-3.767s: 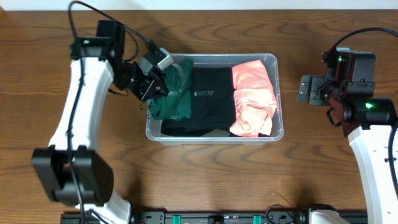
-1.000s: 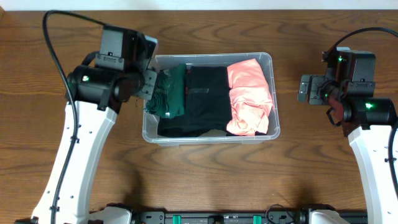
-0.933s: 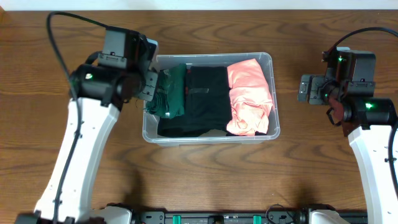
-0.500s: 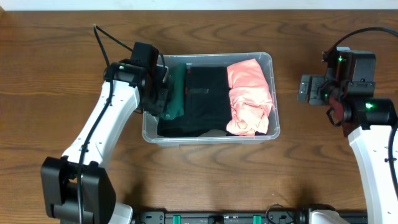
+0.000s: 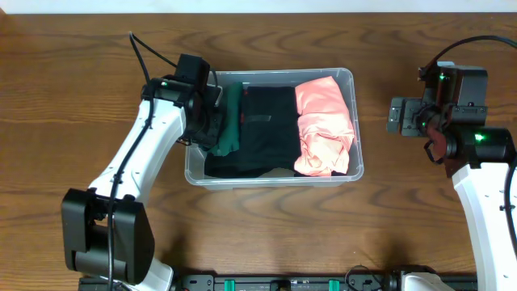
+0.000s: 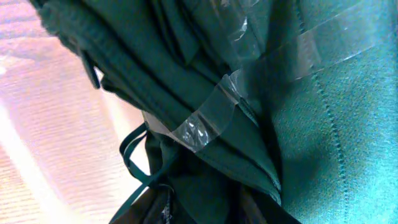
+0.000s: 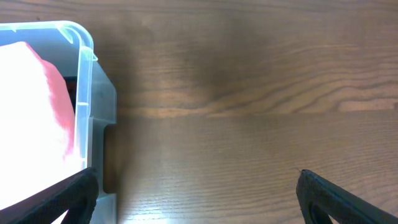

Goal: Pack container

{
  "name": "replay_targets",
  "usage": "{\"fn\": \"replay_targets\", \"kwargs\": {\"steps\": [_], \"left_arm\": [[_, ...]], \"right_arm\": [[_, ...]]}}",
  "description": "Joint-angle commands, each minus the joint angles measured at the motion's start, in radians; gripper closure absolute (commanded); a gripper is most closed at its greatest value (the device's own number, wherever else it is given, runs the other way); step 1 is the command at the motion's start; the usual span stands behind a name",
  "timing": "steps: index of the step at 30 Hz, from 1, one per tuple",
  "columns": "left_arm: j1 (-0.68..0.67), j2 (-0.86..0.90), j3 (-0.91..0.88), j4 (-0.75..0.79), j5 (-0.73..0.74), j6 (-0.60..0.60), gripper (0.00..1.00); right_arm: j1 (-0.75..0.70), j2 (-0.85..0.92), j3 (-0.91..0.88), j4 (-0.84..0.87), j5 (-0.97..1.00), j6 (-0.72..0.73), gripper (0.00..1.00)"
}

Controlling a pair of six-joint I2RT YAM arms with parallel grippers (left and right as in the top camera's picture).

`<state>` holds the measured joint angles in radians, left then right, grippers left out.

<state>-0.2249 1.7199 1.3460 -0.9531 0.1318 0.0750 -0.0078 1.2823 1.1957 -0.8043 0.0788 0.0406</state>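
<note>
The clear plastic container (image 5: 275, 183) sits mid-table. It holds a dark green garment (image 5: 232, 121) at its left, a black garment (image 5: 271, 121) in the middle and a coral garment (image 5: 323, 121) at its right. My left gripper (image 5: 212, 128) reaches down inside the container's left wall, pressed into the green garment. In the left wrist view the green cloth (image 6: 298, 124) fills most of the frame and lies bunched between my dark fingers (image 6: 155, 211). My right gripper (image 5: 393, 115) hovers open and empty over bare table, right of the container (image 7: 84, 74).
The wooden table (image 5: 420, 210) surrounds the container on all sides. The left arm's cable (image 5: 149, 48) loops over the table behind the left wall. The container's far right corner and the coral cloth (image 7: 31, 106) show at the left of the right wrist view.
My left gripper has moved down in the container's left part, with the green garment. The container has slid slightly. The right arm has not moved.
</note>
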Motion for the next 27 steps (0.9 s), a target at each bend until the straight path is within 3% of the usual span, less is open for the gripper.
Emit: {"fn": "replay_targets", "kwargs": {"steps": [1,3,6,10,15,21,27], "left_arm": [[0.009,0.022,0.013,-0.038,-0.024,-0.002,0.59],[0.010,-0.020,0.052,-0.064,-0.024,-0.002,0.57],[0.016,-0.116,0.098,-0.083,-0.048,-0.002,0.43],[0.040,-0.263,0.108,-0.073,-0.106,-0.002,0.02],[0.132,-0.364,0.107,-0.061,-0.144,-0.003,0.02],[0.292,-0.351,0.092,0.032,-0.143,-0.105,0.02],[0.355,-0.340,0.092,0.033,-0.140,-0.107,0.02]], "right_arm": [[-0.006,-0.012,0.001,-0.003,-0.001,-0.013,0.01],[-0.006,-0.012,0.001,-0.002,-0.001,-0.013,0.01],[-0.006,-0.012,0.001,0.000,-0.002,-0.017,0.01],[0.000,-0.013,0.001,0.004,-0.006,-0.044,0.01],[0.032,-0.012,0.001,0.087,-0.005,-0.082,0.01],[0.038,0.034,0.001,0.193,-0.021,-0.083,0.01],[0.038,0.027,0.002,0.225,-0.012,-0.135,0.01]]}}
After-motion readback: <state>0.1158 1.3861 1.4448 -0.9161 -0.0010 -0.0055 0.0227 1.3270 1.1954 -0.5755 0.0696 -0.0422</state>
